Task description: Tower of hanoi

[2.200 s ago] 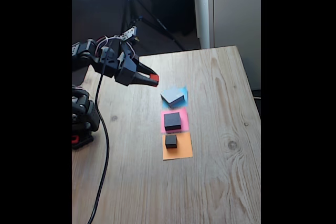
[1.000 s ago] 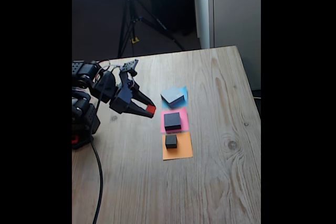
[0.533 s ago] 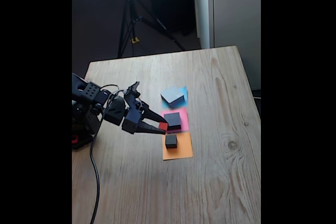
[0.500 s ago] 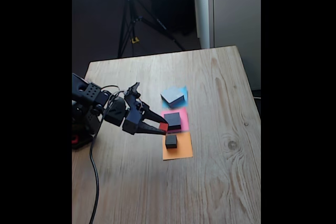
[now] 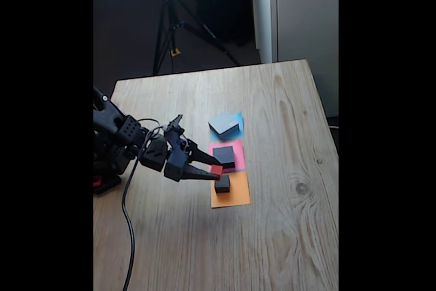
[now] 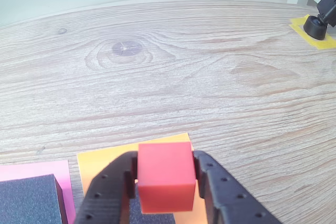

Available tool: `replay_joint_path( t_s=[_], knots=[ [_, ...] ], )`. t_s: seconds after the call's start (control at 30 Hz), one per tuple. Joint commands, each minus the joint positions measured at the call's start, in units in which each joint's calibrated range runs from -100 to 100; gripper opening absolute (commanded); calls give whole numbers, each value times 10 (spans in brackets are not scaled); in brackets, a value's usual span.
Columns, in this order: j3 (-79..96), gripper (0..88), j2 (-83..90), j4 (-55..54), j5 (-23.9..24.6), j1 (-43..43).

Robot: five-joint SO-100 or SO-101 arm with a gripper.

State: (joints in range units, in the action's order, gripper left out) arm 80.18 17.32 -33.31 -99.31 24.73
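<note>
Three paper squares lie in a row on the wooden table (image 5: 272,223) in the fixed view: blue farthest, pink in the middle, orange (image 5: 235,197) nearest. The wide grey block (image 5: 224,125) sits on the blue one, the black block (image 5: 223,156) on the pink, the small dark grey block (image 5: 222,183) on the orange. The gripper (image 5: 215,170) reaches in from the left, its fingers clamped on the red cube (image 6: 165,176), held just above the small dark grey block.
</note>
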Motion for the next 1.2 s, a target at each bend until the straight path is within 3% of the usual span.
replay_joint_path(
  t_s=[0.0, 0.47, 1.17],
  knots=[
    [-10, 2, -18, -30, -7, -6],
    [-4, 2, -130, -168, -7, -18],
    [-28, 40, -219, -237, -7, -12]
  ],
)
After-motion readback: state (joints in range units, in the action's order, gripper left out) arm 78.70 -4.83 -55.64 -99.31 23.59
